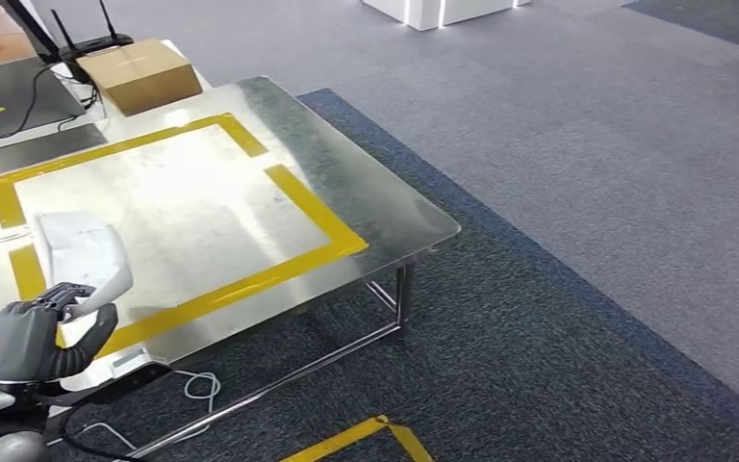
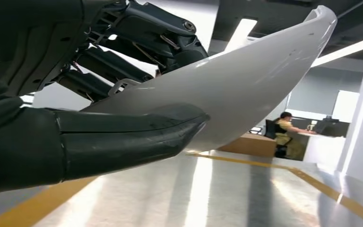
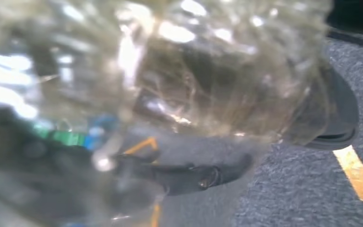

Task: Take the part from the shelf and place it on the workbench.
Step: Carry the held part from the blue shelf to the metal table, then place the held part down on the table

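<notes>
Head view: the left hand (image 1: 43, 337) comes in at the lower left and grips the part (image 1: 82, 252), a white curved shell, by its near end. The part rises from the fingers and leans out over the workbench (image 1: 346, 168), a shiny metal top. Its far end lies by the middle of the left side of the tape (image 1: 293, 192), a yellow rectangle marked on the top. The inside of that rectangle is bare metal, with broad room to the right and beyond the part. The bench's right edge and rounded near corner drop off to dark carpet (image 1: 558, 366); paler carpet lies further out. Beyond the far edge of the bench, toward its far right corner, sits a box (image 1: 142, 75) with a router (image 1: 91, 43) behind it, both well apart from the part. A cable (image 1: 197, 387) lies on the floor under the near edge, and a strip of floor tape (image 1: 361, 438) shows close by.

Left wrist view: the thumb (image 2: 123, 137) presses the part (image 2: 246, 90) from one side and the dark fingers (image 2: 137, 42) close on it from the other. The part's long edge sweeps away to a pointed tip, clear of the bench surface (image 2: 227, 194). A person (image 2: 283, 135) sits far off at a desk.

Right wrist view: a blurred, glossy clear mass fills the near field, so I cannot tell how the right hand stands. Carpet (image 3: 288, 198) and a yellow strip (image 3: 359, 175) lie beyond.
</notes>
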### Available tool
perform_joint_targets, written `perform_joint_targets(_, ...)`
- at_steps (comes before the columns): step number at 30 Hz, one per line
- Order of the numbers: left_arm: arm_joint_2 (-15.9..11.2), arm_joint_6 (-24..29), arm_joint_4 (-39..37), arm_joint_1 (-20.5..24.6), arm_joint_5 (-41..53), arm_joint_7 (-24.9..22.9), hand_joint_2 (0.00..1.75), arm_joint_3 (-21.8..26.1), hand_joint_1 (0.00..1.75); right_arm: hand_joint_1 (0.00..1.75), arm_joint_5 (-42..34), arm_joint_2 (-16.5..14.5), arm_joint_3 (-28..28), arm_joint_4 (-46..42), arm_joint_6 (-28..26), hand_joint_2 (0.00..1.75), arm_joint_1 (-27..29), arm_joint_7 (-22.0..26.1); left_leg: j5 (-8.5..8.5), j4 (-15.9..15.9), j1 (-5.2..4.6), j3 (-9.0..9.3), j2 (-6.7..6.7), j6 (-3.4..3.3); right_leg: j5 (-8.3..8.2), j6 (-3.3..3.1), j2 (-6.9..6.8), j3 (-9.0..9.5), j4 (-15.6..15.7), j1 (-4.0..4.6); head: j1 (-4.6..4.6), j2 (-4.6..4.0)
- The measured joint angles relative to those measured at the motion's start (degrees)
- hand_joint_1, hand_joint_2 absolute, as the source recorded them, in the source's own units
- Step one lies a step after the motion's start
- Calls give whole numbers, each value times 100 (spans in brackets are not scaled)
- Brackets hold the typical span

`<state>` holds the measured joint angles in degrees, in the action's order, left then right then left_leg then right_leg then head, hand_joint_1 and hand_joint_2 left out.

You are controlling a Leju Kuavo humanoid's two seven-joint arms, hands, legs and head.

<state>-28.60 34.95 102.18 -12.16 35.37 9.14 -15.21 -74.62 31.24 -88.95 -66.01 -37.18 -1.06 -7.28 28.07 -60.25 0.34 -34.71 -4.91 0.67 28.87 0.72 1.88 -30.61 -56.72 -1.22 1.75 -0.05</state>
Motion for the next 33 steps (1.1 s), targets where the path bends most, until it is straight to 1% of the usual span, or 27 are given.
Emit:
perform_joint_targets(1,-4,8,0,10,1,-6,175,0,175,0,4,-2,1,1,-1,0,7,-7,156,-266,0,-122,205,24,5,-22,-83,14,10,5,22,0)
perform_joint_targets(2,-8,14,0,23,2,-11,175,-1,175,0,10,-3,1,2,-2,0,18,-8,334,-619,6,-292,339,47,18,-39,-170,22,12,12,45,1)
perform_joint_targets(3,-5,16,0,25,3,-16,175,-3,175,0,20,-4,0,3,-2,0,25,-8,471,-958,18,-457,390,62,31,-56,-262,28,11,18,49,1)
perform_joint_targets(4,-2,16,0,18,3,-21,175,-6,175,0,31,-5,-1,3,-2,0,29,-11,524,-1182,27,-564,416,73,44,-63,-350,36,11,22,50,1)
perform_joint_targets(5,-1,15,0,9,5,-24,175,-7,175,0,43,-5,-1,4,-2,0,29,-17,468,-1215,32,-575,436,77,56,-61,-435,47,10,24,50,1)
perform_joint_targets(6,-2,15,0,4,8,-27,175,-7,175,0,54,-6,-1,4,-2,0,27,-23,314,-1029,34,-472,467,74,70,-54,-514,65,10,25,50,1)
perform_joint_targets(7,-3,15,0,4,10,-28,175,-5,175,0,62,-8,-1,4,-2,0,24,-30,114,-680,29,-278,550,58,87,-39,-590,91,10,29,50,1)
perform_joint_targets(9,-8,16,0,17,14,-28,175,-3,175,0,70,-10,0,4,-2,0,20,-34,-107,-17,-19,78,798,5,133,11,-729,139,1,61,52,1)
perform_joint_targets(10,-9,17,0,21,16,-28,175,-3,175,0,71,-10,1,4,-2,0,17,-33,-129,160,-42,163,880,-31,153,40,-795,155,-3,81,49,1)
perform_joint_targets(11,-10,17,0,18,17,-30,175,-3,175,0,72,-11,2,4,-1,0,11,-32,-101,209,-63,171,887,-63,167,69,-862,167,-1,97,45,1)
perform_joint_targets(12,-10,18,0,9,18,-32,175,-3,175,0,72,-11,2,4,-1,0,1,-32,-105,220,-60,160,821,-103,177,96,-934,183,4,104,43,1)
perform_joint_targets(13,-9,18,0,-6,18,-33,175,-4,175,0,72,-11,2,5,-1,0,-11,-38,-117,233,-48,158,753,-136,203,128,-938,190,1,97,40,1)
perform_joint_targets(14,-10,18,0,-9,18,-36,175,-3,175,0,72,-11,3,5,-2,0,-19,-45,-128,247,-32,161,683,-169,266,159,-839,172,-61,84,32,1)
perform_joint_targets(15,-10,18,0,-4,19,-37,175,-3,175,0,71,-11,3,5,-2,0,-22,-51,-141,264,-15,165,616,-204,385,186,-674,94,-236,70,17,1)
perform_joint_targets(17,-6,19,0,9,19,-39,175,-7,175,0,70,-11,2,5,-2,0,-12,-50,-150,271,1,158,484,-247,744,217,-307,-261,-953,50,-15,1)
perform_joint_targets(18,-2,19,0,8,19,-40,175,-10,175,0,69,-11,2,5,-2,0,-4,-46,-151,270,-1,152,414,-257,892,224,-232,-475,-1355,48,-22,1)
perform_joint_targets(19,3,19,0,4,19,-40,175,-14,175,0,69,-11,1,6,-2,0,4,-43,-152,268,-2,151,338,-260,938,229,-203,-634,-1622,49,-22,1)
perform_joint_targets(20,7,19,0,1,19,-41,175,-15,175,0,69,-11,-1,7,-2,0,10,-45,-151,266,-3,156,256,-260,856,228,-194,-688,-1661,49,-22,1)
perform_joint_targets(21,10,19,0,0,19,-42,175,-15,175,0,69,-11,-2,7,-2,0,15,-47,-150,263,-2,165,172,-257,661,223,-178,-624,-1455,46,-22,1)
perform_joint_targets(22,12,19,0,0,19,-42,175,-15,175,0,70,-11,-4,7,-2,0,16,-49,-147,260,1,175,89,-250,407,215,-116,-468,-1066,37,-24,1)
perform_joint_targets(24,14,19,0,6,20,-42,175,-14,175,0,69,-11,-3,8,-2,0,13,-44,-143,240,-2,172,-61,-210,117,181,127,-137,-334,9,-21,1)
perform_joint_targets(26,10,20,0,7,21,-42,175,-11,175,0,65,-11,-1,10,-3,0,12,-9,-163,231,7,128,-198,-134,117,131,239,2,-90,7,-21,1)
perform_joint_targets(28,3,20,0,-11,21,-42,175,-8,175,0,61,-13,-1,11,-17,0,7,12,-174,228,24,93,-293,-55,98,57,106,38,-51,9,-24,1)
perform_joint_targets(29,-3,21,0,-18,21,-42,175,-8,175,0,59,-14,-1,11,-29,0,6,7,-130,176,17,68,-217,-25,86,15,33,53,-32,3,-12,1)
perform_joint_targets(30,-10,20,0,-13,21,-42,175,-7,175,0,55,-16,-1,11,-40,0,7,3,-23,17,6,-1,-66,1,76,-23,-48,66,-9,-6,8,1)
perform_joint_targets(32,-18,20,0,6,20,-42,175,-9,175,0,44,-17,-1,11,-51,0,18,1,330,-621,0,-294,300,44,83,-71,-208,80,6,3,44,1)
perform_joint_targets(33,-17,19,0,10,20,-42,175,-14,175,0,39,-18,-1,11,-52,0,21,1,493,-1004,10,-476,392,62,91,-82,-292,80,5,13,51,1)
